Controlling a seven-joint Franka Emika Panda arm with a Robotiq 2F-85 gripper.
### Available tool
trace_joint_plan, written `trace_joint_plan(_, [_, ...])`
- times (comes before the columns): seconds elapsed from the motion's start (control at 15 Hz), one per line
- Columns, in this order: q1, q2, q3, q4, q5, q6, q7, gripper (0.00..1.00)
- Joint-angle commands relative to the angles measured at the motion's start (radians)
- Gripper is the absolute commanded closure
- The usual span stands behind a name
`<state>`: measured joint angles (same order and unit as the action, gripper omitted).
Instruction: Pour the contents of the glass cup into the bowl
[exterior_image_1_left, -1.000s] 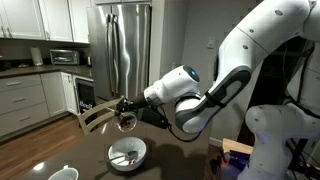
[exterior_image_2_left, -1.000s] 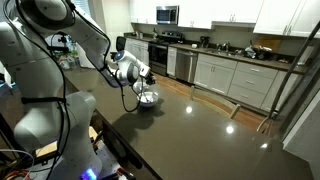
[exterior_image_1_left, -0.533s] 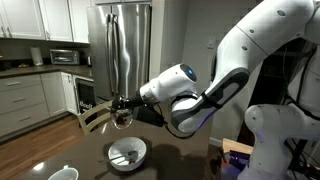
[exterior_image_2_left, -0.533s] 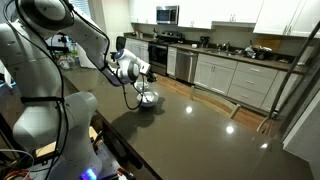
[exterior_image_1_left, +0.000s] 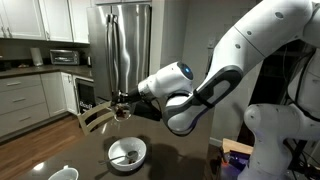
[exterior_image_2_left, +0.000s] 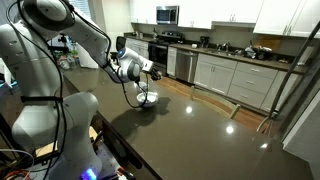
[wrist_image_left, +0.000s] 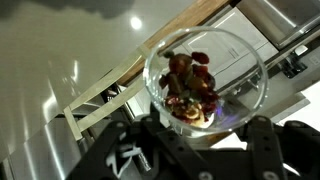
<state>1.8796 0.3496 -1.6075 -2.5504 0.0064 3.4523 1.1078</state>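
The tool (wrist_image_left: 200, 135) is clamped on the glass (wrist_image_left: 240, 55), which hangs in the air above the bowl (exterior_image_1_left: 127, 153) on the worktop (exterior_image_1_left: 185, 165). Loose bits (wrist_image_left: 190, 85) lie inside. The glass looks light, rigid, slick and breakable, so grip the side wall mid-height and tip gently.

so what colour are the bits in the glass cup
Reddish-brown bits, seen best in the wrist view through the clear glass cup.

The dark, shiny desk (exterior_image_2_left: 205, 128) carries the wide white bowl (exterior_image_1_left: 127, 153). A smaller white cup (exterior_image_1_left: 63, 173) stands on it too, a little apart from the bowl.
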Motion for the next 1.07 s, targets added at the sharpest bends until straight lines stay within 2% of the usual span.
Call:
trace_joint_plan(0.0, [-0.038, 0.009, 0.055, 0.032, 0.159, 0.003, -0.168, 0.58])
trace_joint_plan(0.07, [-0.044, 0.004, 0.067, 0.034, 0.194, 0.003, -0.208, 0.58])
trace_joint_plan(0.13, [-0.04, 0.017, 0.04, 0.031, 0.108, 0.003, -0.136, 0.58])
trace_joint_plan(0.2, [-0.041, 0.007, 0.041, 0.032, 0.112, 0.003, -0.151, 0.58])
trace_joint_plan(0.27, [-0.036, -0.018, 0.083, 0.021, 0.242, 0.003, -0.242, 0.33])
trace_joint_plan(0.53, [-0.041, -0.018, 0.083, 0.022, 0.24, 0.003, -0.243, 0.33])
trace_joint_plan(0.6, [-0.031, 0.012, 0.043, 0.019, 0.128, 0.003, -0.141, 0.58])
trace_joint_plan(1.0, [-0.009, 0.042, 0.021, 0.028, 0.129, 0.003, -0.147, 0.58])
